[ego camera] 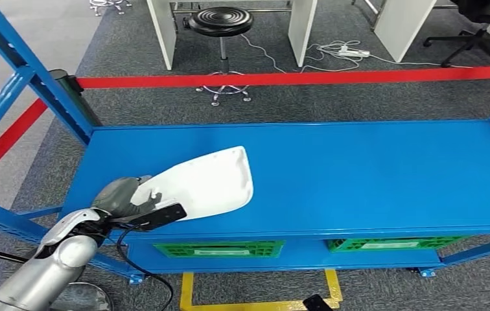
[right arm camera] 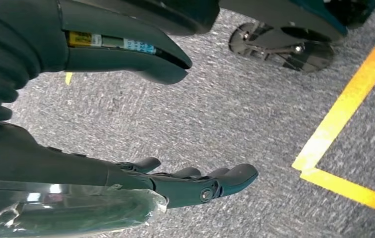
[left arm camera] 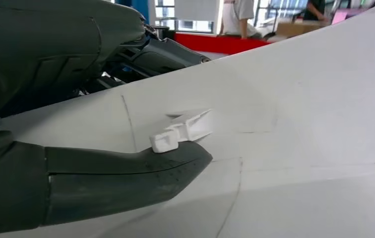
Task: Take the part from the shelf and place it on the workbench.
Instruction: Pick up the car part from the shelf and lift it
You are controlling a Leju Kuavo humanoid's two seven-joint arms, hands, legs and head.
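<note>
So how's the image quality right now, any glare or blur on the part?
Head view: sharp, even light, soft sheen on the blue shelf, white part crisp. Left wrist view: part bright and low-contrast, background blurred. Right wrist view: right hand and carpet sharp.

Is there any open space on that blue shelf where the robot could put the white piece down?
Plenty. The blue shelf top lies bare from the white part across to its right end, and along the back edge. The front left corner is the crowded spot: the left hand grips the part there.
</note>
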